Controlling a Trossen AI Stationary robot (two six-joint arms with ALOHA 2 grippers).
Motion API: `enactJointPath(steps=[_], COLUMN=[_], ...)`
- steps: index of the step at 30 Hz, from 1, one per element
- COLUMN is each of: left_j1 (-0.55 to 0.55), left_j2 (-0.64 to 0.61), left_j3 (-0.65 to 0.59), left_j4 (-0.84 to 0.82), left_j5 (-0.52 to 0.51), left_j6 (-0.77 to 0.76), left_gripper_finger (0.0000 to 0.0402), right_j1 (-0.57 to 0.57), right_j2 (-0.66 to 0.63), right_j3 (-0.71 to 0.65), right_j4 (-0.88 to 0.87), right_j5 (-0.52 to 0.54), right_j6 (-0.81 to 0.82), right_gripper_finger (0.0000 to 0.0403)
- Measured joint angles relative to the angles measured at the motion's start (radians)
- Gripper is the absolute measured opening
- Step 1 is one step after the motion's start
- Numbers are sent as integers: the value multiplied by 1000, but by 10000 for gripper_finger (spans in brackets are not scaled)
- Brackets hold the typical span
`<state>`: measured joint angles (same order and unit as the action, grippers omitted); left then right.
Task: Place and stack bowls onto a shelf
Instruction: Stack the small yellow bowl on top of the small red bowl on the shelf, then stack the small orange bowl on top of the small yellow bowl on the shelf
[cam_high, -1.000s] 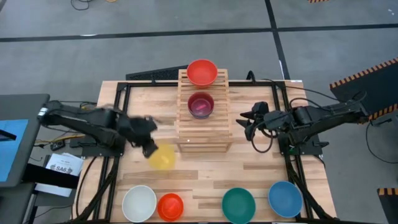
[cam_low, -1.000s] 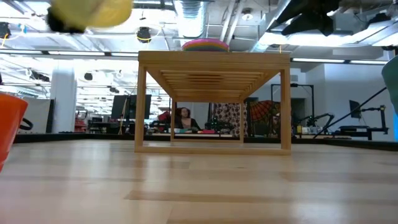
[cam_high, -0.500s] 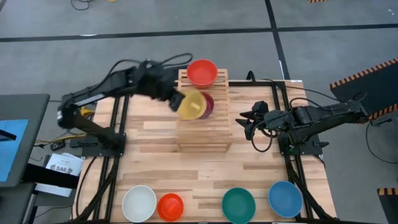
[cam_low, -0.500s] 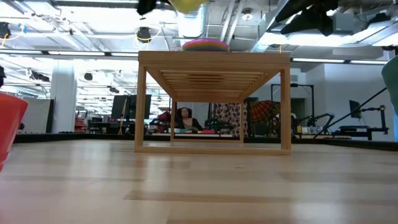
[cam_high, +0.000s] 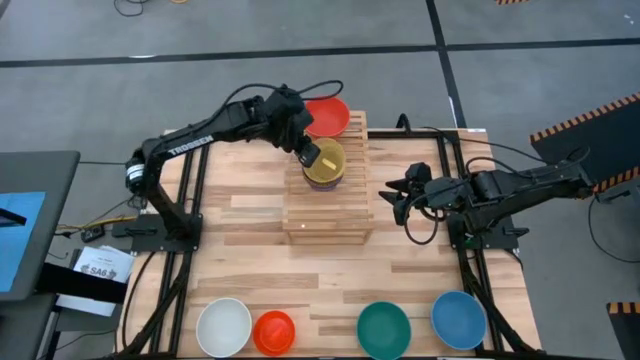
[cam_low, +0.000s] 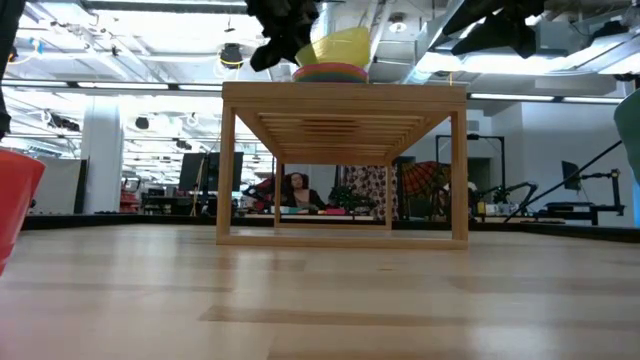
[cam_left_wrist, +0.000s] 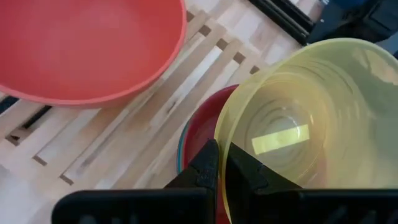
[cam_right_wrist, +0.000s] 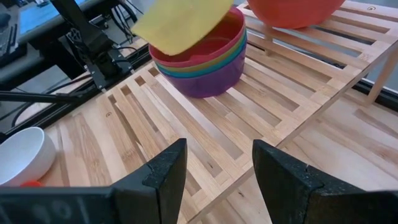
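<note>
My left claw (cam_left_wrist: 217, 163), clamped on the tilted yellow bowl's (cam_high: 325, 162) rim above the shelf's (cam_high: 328, 215) nested stack (cam_right_wrist: 202, 59), may seat it crooked and topple it.

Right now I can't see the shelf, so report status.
Left gripper shut on yellow bowl, tilted over the stacked bowls on the shelf. Right gripper open beside the shelf. Nothing blocking.

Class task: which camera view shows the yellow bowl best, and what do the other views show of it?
The left wrist view: the yellow bowl fills its right part, rim pinched by the left pincer. The high view shows it small above the stacked bowls; low view, side-on; right wrist view, only its underside.
</note>
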<state>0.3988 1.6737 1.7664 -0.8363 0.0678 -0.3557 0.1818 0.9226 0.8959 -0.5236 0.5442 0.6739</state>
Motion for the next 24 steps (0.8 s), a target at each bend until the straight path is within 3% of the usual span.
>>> enactJointPath(steps=[10,18,24], left_j1=[5,20,38], left_j2=[-2,-5,-7], left_j3=[0,8,112], left_j4=[-8,-2,-40], left_j5=[-1,5,75], left_j6=[144,169,190], left_gripper_finger=[16,107,163], right_j1=[0,0,0], right_j2=[0,0,0], right_j3=[0,0,0], right_j4=[-16,-18,-16], right_j5=[0,0,0], right_j6=[0,0,0], right_gripper_finger=[207,208,207])
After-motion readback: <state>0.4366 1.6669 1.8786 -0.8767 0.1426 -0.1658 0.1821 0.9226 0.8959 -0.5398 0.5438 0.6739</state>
